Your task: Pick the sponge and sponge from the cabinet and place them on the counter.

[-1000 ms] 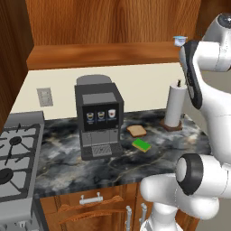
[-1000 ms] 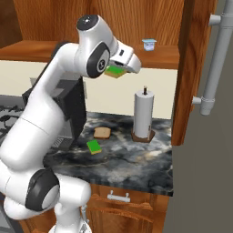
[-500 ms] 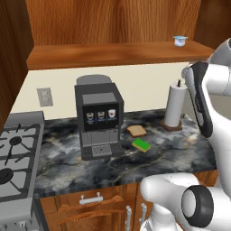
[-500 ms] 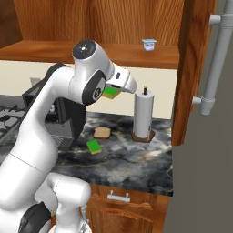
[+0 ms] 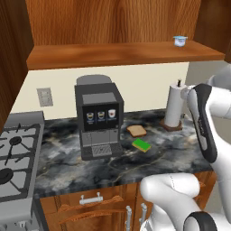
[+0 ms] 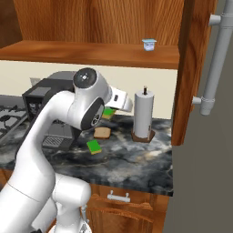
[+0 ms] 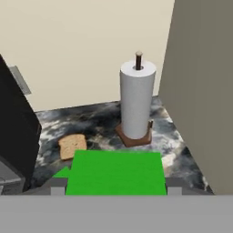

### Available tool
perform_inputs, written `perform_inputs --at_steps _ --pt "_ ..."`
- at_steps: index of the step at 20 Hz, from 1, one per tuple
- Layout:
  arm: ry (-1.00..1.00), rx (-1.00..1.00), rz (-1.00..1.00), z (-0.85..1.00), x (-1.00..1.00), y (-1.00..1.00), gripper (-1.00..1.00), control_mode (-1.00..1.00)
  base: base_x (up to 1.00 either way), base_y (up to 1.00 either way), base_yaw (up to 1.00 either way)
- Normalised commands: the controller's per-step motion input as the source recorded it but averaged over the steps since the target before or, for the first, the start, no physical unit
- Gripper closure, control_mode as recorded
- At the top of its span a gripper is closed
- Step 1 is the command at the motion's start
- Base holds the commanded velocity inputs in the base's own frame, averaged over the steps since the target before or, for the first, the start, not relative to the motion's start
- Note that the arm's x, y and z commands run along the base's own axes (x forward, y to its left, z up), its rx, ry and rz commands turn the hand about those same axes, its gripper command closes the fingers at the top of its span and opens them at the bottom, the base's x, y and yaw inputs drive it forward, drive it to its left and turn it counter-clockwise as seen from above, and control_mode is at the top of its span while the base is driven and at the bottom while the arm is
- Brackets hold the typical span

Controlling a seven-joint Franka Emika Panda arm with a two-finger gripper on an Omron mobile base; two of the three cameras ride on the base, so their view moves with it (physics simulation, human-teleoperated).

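In the hand view a green sponge sits between the two dark fingertips, and my gripper is shut on it. The right base view shows that sponge at the hand, held in the air above the counter, below the cabinet shelf. A second green-and-yellow sponge lies flat on the counter in front of the bread slice; a corner of that sponge peeks out left of the held one.
A black coffee machine stands at the left, a bread slice and a paper towel roll to its right. A small cup sits on the shelf. The open cabinet door hangs at the right; the stove is far left.
The arm has come down from shelf height towards the counter, carrying the sponge with it. The sponge on the counter has not moved.
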Motion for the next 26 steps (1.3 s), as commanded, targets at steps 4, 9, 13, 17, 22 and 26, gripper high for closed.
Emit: perform_inputs --at_steps 4,9,13,17,22,26 --pt "0.05 -0.02 0.10 -0.59 -0.06 0.10 1.00 -1.00 0.00 0.00 0.00" --pt "0.06 -0.04 0.08 -0.61 0.00 0.07 1.00 -1.00 0.00 0.00 0.00" --pt "0.10 -0.06 0.07 -0.62 0.06 0.04 1.00 -1.00 0.00 0.00 0.00" --pt "0.11 -0.07 0.06 -0.60 0.11 0.00 1.00 -1.00 0.00 0.00 0.00" --pt "0.11 -0.07 0.05 -0.58 0.14 0.00 1.00 -1.00 0.00 0.00 0.00" --pt "0.05 -0.06 0.05 -0.55 0.15 0.00 1.00 -1.00 0.00 0.00 0.00"
